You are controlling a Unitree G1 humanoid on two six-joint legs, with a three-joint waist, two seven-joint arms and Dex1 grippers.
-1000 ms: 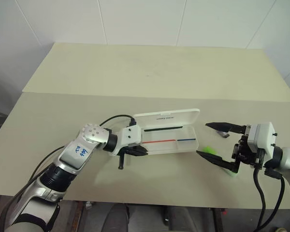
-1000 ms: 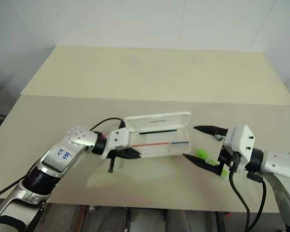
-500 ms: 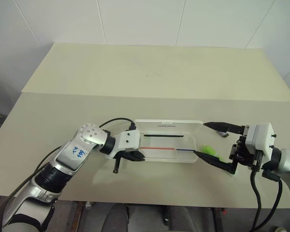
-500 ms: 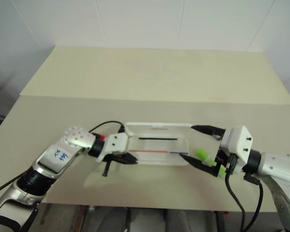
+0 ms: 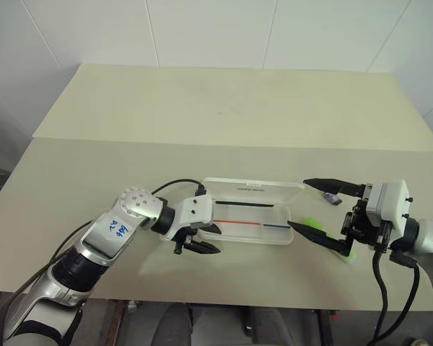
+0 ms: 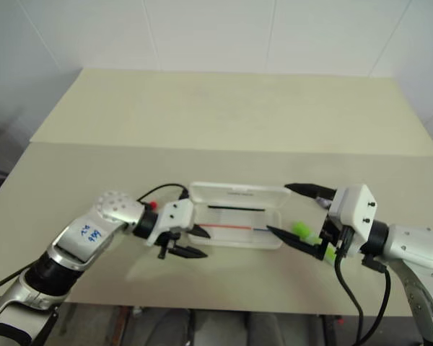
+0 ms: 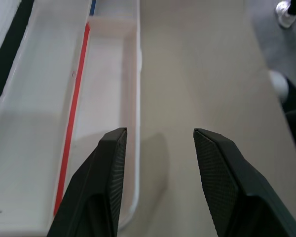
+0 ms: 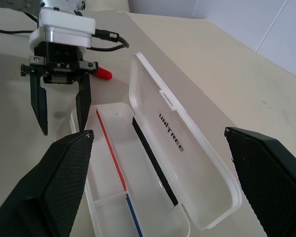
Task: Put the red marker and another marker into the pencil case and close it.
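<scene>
L gripper [image 5: 211, 240] open, empty, at case's [image 5: 252, 189] lower-left corner; R gripper [image 5: 299, 203] wide open, empty, at its right end. Case open mid-frame w/ no markers in; red marker's [image 8: 102, 74] red end shows by L wrist, green marker [image 6: 301, 230] right of case. Prob. still loading: next needs a regrasp. Beige counter [image 5: 202, 108], white wall [image 5: 202, 29].

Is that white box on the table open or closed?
Open. The pencil case has its lid swung back, so the lettering and the lines inside the tray show.
</scene>
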